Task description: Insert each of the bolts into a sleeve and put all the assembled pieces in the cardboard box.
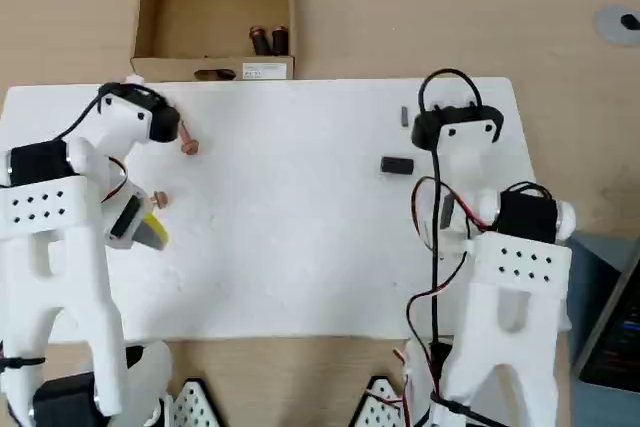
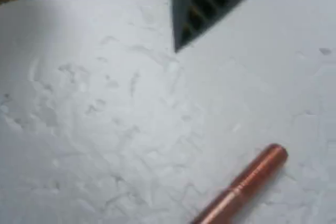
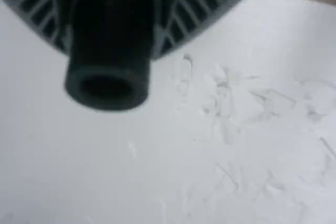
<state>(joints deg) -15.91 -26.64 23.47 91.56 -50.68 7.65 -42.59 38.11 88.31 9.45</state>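
Observation:
Two copper bolts lie on the white foam mat [image 1: 300, 247]: one bolt [image 1: 188, 145] near the left arm's upper joint, the other bolt [image 1: 158, 199] beside my left gripper [image 1: 140, 227]. In the left wrist view that bolt [image 2: 247, 182] lies flat, apart from the left gripper [image 2: 181, 14] with its yellow tape. My right gripper [image 3: 113, 24] is shut on a black sleeve [image 3: 110, 51], its open end toward the camera, just above the mat. In the high view it sits at the mat's right, right gripper [image 1: 447, 215]. Another black sleeve [image 1: 396, 165] lies loose mid-right.
The cardboard box [image 1: 150, 7] stands beyond the mat's far edge, with two assembled copper-and-black pieces [image 1: 268, 40] inside at its near wall. A small dark piece [image 1: 405, 117] lies on the mat near the far right. Wooden table surrounds the mat.

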